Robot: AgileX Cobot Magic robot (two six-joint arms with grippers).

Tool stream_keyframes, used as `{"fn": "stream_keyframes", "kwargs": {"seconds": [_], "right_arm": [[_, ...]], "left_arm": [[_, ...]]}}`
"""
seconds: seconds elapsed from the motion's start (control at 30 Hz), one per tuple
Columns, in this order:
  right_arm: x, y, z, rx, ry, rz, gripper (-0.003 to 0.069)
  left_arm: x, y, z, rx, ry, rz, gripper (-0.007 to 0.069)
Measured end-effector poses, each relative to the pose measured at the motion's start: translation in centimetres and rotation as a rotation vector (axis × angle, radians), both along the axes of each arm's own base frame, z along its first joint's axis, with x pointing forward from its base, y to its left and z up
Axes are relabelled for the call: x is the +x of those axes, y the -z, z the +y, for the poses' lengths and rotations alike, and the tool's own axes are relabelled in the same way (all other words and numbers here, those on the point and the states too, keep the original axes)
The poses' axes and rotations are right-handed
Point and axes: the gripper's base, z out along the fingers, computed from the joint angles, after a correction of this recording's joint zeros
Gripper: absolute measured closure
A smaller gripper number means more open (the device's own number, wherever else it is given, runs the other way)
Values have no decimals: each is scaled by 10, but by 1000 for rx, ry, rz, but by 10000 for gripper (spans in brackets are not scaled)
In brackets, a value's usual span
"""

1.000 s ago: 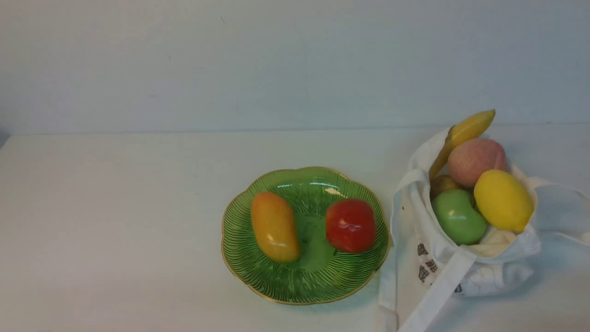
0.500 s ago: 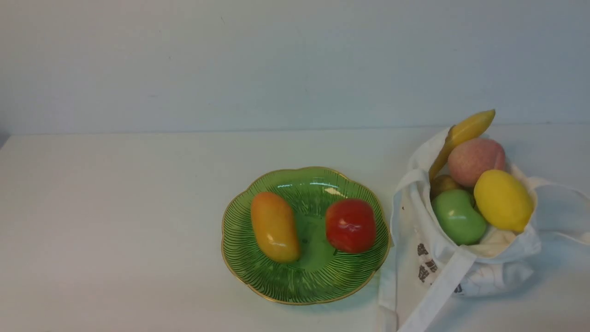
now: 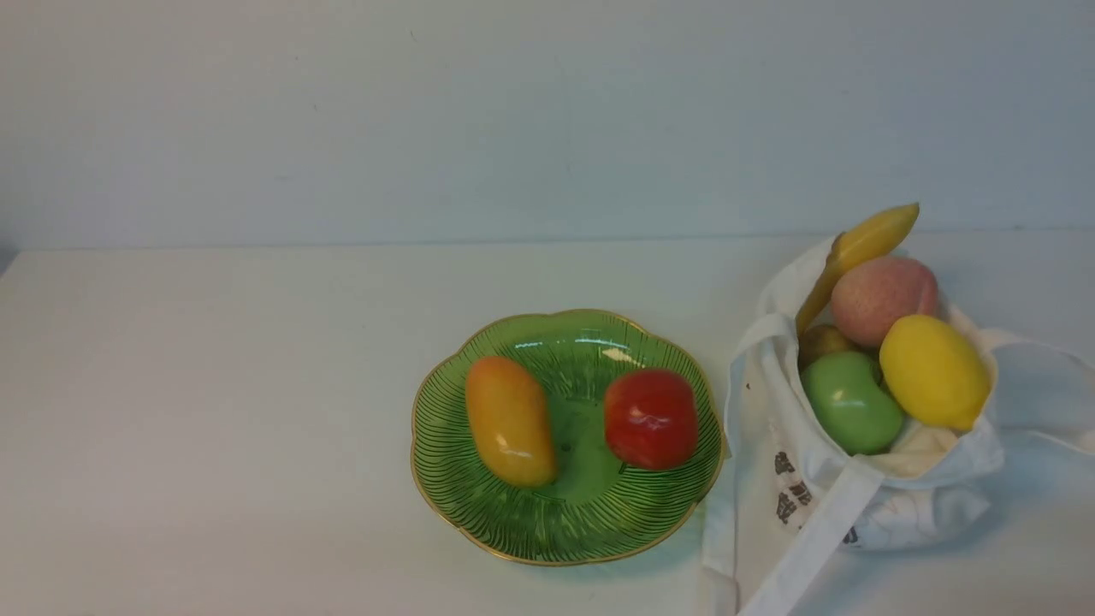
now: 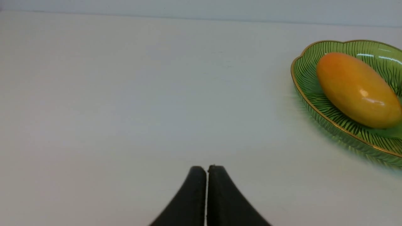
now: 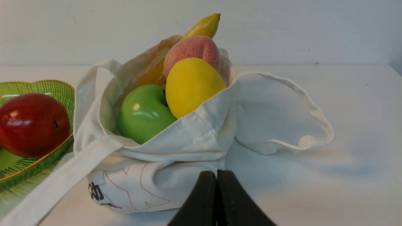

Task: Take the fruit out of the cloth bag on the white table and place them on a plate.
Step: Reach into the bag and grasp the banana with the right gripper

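Note:
The cloth bag (image 3: pixel 821 479) slumps on the white table (image 3: pixel 214 385) at the right, holding a banana (image 3: pixel 864 244), a peach (image 3: pixel 881 295), a lemon (image 3: pixel 932 372), a green apple (image 3: pixel 847 402) and a small olive-brown fruit (image 3: pixel 823 340). Left of it, the green plate (image 3: pixel 565 530) carries an orange mango-like fruit (image 3: pixel 509 419) and a red apple (image 3: pixel 650 417). Neither arm shows in the front view. My left gripper (image 4: pixel 207 169) is shut and empty over bare table, beside the plate (image 4: pixel 329 121). My right gripper (image 5: pixel 216 174) is shut and empty, just in front of the bag (image 5: pixel 176 147).
A pale wall (image 3: pixel 547 120) closes the table's far edge. One bag strap (image 3: pixel 813 539) trails toward the front edge, and another loops out on the bag's right side (image 5: pixel 301 103).

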Motion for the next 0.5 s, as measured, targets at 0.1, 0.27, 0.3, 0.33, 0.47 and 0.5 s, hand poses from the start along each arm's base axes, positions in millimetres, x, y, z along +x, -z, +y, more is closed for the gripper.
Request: {"fn": "stream_keyframes", "kwargs": {"seconds": [0.1,0.27,0.3,0.33,0.47,0.5], "right_arm": [[0,0,0,-7,0,0,673],[0,0,0,-7,0,0,673],[0,0,0,-7,0,0,673],[0,0,0,-7,0,0,673],[0,0,0,-7,1,0,673],[0,0,0,-8,1,0,673]], "left_arm": [[0,0,0,0,0,0,632],[0,0,0,0,0,0,632],[0,0,0,0,0,0,632],[0,0,0,0,0,0,632],[0,0,0,0,0,0,632],[0,0,0,0,0,0,632]]}}
